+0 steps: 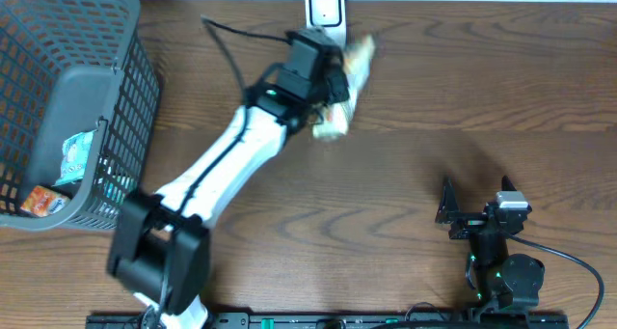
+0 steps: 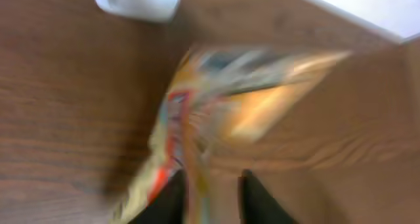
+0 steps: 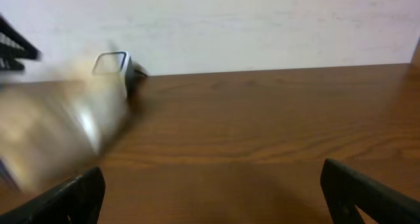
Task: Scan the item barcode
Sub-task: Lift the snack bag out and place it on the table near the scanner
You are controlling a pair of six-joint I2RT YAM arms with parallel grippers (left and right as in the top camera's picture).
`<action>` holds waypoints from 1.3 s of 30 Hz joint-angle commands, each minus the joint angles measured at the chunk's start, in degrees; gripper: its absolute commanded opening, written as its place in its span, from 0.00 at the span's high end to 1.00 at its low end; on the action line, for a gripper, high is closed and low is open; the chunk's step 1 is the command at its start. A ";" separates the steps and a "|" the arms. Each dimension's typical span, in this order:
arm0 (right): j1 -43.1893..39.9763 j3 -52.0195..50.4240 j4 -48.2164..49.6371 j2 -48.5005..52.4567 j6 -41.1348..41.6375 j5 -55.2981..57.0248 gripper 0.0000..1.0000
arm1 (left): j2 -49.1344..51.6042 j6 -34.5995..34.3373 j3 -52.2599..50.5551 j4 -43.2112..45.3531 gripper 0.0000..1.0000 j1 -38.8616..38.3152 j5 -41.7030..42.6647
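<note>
The item, a yellow and orange snack packet, hangs blurred just in front of the white barcode scanner at the table's back edge. My left gripper is at the packet. In the left wrist view the packet streaks up from my left gripper. Its lower edge lies against the left finger, with a gap to the right finger, so the jaws stand parted. The scanner shows at the top left. My right gripper stands wide open and empty near the front right.
A grey wire basket stands at the left edge with a pale packet and an orange packet inside. The right wrist view shows the scanner far off by the wall.
</note>
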 commanded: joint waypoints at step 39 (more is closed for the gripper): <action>0.44 -0.07 -0.22 -0.37 -0.68 0.04 0.01 | -31.76 18.03 2.21 -9.01 0.33 34.16 -12.74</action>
